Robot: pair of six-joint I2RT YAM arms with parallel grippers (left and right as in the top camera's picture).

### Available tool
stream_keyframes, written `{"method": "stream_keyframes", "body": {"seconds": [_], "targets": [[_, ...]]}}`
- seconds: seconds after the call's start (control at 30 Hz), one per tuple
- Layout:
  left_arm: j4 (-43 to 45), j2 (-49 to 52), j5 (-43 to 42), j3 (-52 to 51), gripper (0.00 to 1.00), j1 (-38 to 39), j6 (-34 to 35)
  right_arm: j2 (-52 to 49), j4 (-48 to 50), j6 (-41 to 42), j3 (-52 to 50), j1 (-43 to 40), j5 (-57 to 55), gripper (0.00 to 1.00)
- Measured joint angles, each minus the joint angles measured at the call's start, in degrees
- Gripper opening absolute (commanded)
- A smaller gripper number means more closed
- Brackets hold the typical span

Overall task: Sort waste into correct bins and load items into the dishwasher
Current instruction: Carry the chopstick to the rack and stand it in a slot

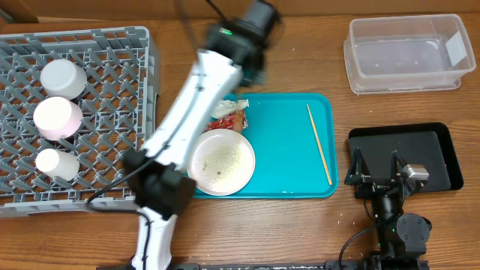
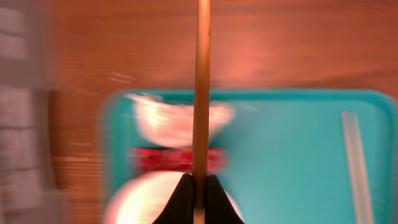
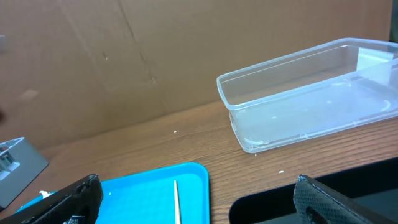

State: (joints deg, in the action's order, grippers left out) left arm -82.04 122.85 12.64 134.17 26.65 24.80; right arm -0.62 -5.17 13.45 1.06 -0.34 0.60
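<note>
My left gripper [image 2: 199, 177] is shut on a light-wood chopstick [image 2: 202, 93], held high over the teal tray; its view is motion-blurred. Below it lie the crumpled napkin [image 2: 174, 118], the red wrapper [image 2: 158, 158] and the white plate [image 1: 221, 161] with rice grains on it. A second chopstick [image 1: 319, 142] lies on the tray's right side. The grey dishwasher rack [image 1: 112, 75] holds two bowls [image 1: 62, 78] [image 1: 58, 118] and a small cup [image 1: 57, 164]. My right gripper [image 1: 382, 161] stands open and holds nothing, over the black tray [image 1: 427, 154].
The teal tray [image 1: 285, 165] sits mid-table. The clear tub [image 1: 405, 52] stands at the back right, with a brown cardboard wall [image 3: 124, 56] behind it. My left arm [image 1: 187, 112] stretches diagonally over the tray's left edge and hides part of the napkin.
</note>
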Motion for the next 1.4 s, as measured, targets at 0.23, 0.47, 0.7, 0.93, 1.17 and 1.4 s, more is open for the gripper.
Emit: {"method": "stream_keyframes", "body": {"seconds": [0.23, 0.47, 0.7, 0.93, 1.17, 1.4], "targets": [[-4.44, -0.79, 4.87, -0.52, 0.04, -11.34, -11.65, 0.00, 0.00, 0.00, 0.00, -0.02, 0.00, 1.00], [-2.62, -0.79, 5.90, -4.07, 0.04, -19.63, -16.52, 0.00, -0.02, 0.00, 0.00, 0.00, 0.00, 1.00], [3.43, -0.79, 2.73, -8.98, 0.04, -25.46, -20.68, 0.00, 0.00, 0.00, 0.00, 0.00, 0.00, 1.00], [7.85, -0.76, 0.37, -14.25, 0.04, -28.59, -22.38, -0.02, 0.00, -0.02, 0.00, 0.00, 0.02, 1.00], [10.32, -0.72, -0.31, -16.85, 0.61, -28.96, -25.11, 0.00, -0.02, 0.00, 0.00, 0.00, 0.00, 1.00], [10.75, -0.72, -1.60, -16.87, 0.96, -28.96, -25.59, 0.00, 0.00, 0.00, 0.00, 0.00, 0.00, 1.00]]}}
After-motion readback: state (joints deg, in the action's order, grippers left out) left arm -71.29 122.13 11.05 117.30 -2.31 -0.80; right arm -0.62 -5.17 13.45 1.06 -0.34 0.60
